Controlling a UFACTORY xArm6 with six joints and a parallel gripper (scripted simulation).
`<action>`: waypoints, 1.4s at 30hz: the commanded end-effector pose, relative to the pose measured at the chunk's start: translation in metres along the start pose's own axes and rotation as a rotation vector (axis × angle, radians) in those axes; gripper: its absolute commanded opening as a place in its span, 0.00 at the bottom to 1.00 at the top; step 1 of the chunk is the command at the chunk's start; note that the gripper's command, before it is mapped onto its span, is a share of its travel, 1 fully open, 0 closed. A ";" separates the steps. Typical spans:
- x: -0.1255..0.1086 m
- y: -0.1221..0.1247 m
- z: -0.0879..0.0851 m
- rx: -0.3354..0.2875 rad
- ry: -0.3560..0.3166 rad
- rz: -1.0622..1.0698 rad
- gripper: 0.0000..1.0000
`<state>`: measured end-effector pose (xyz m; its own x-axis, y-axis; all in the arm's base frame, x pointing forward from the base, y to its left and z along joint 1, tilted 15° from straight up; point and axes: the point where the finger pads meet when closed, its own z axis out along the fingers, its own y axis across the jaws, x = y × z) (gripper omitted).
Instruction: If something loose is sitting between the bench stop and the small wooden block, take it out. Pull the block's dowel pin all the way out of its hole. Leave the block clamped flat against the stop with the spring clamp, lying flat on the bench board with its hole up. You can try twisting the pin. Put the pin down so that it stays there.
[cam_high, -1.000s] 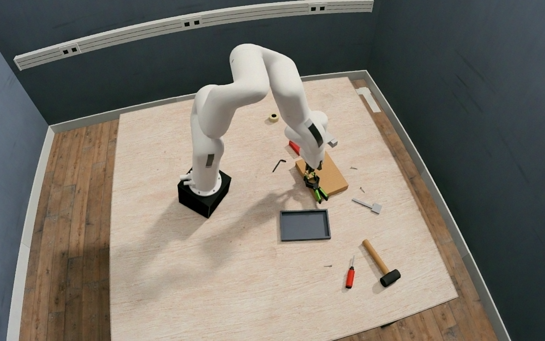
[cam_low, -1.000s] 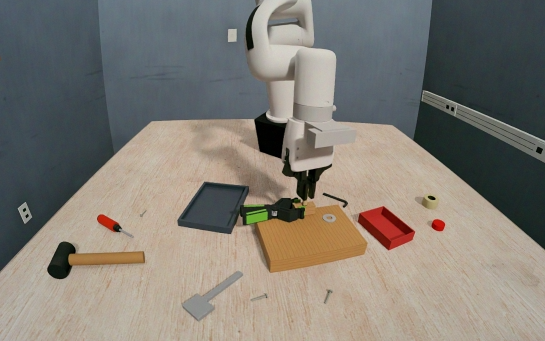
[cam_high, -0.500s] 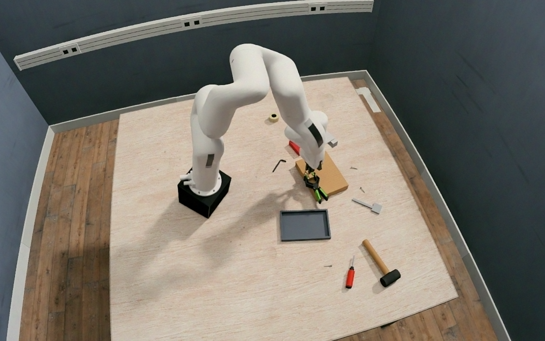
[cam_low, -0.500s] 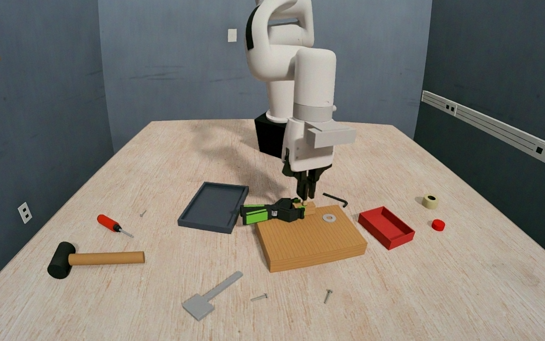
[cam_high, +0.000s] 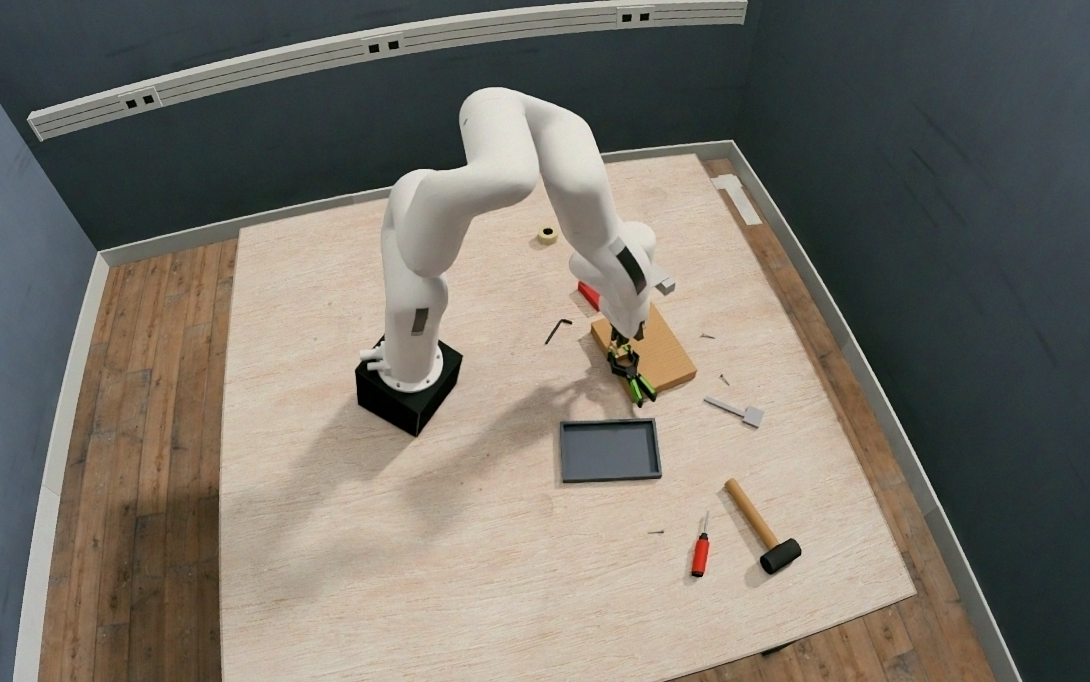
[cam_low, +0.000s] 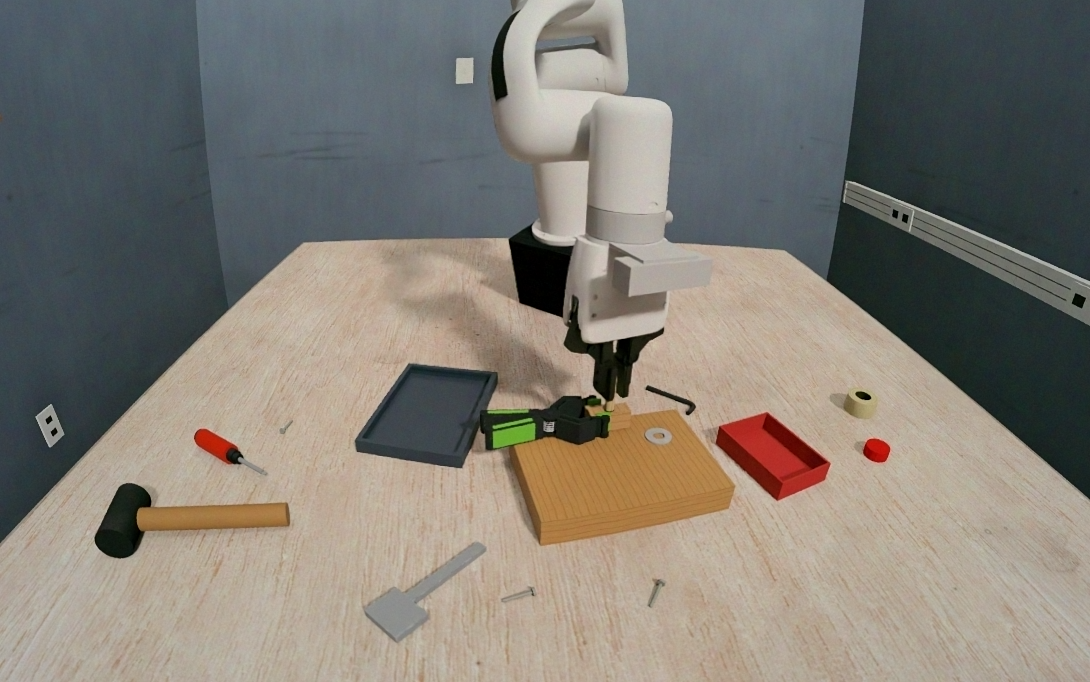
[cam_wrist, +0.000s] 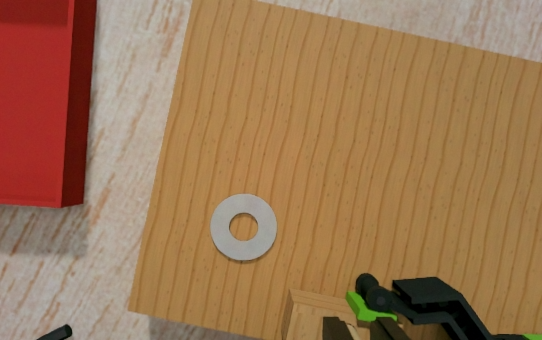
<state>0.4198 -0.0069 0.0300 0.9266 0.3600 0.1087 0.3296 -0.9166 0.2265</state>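
Note:
The small wooden block (cam_low: 617, 411) lies on the far left corner of the bench board (cam_low: 622, 474), with the green and black spring clamp (cam_low: 540, 426) gripping it from the left. My gripper (cam_low: 608, 391) points straight down over the block and is shut on the pale dowel pin (cam_low: 608, 403), which stands upright at the block's top. I cannot tell how deep the pin sits. In the wrist view the block (cam_wrist: 310, 315), the clamp (cam_wrist: 425, 305) and my dark fingers (cam_wrist: 345, 327) show at the bottom edge. A grey washer (cam_wrist: 243, 227) lies loose on the board, apart from the block. The stop is hidden.
A red tray (cam_low: 771, 454) stands right of the board and a grey tray (cam_low: 428, 412) left of the clamp. A hex key (cam_low: 671, 398) lies behind the board. A hammer (cam_low: 188, 517), a screwdriver (cam_low: 225, 450), a grey scraper (cam_low: 422, 591) and loose screws (cam_low: 518, 595) lie nearer the front.

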 end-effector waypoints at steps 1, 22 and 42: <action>0.001 0.000 -0.001 -0.001 0.003 0.001 0.00; 0.001 0.000 -0.001 -0.001 0.003 0.001 0.00; 0.001 0.000 -0.004 -0.001 0.003 0.108 0.00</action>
<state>0.4195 -0.0066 0.0316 0.9471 0.2963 0.1237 0.2654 -0.9393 0.2175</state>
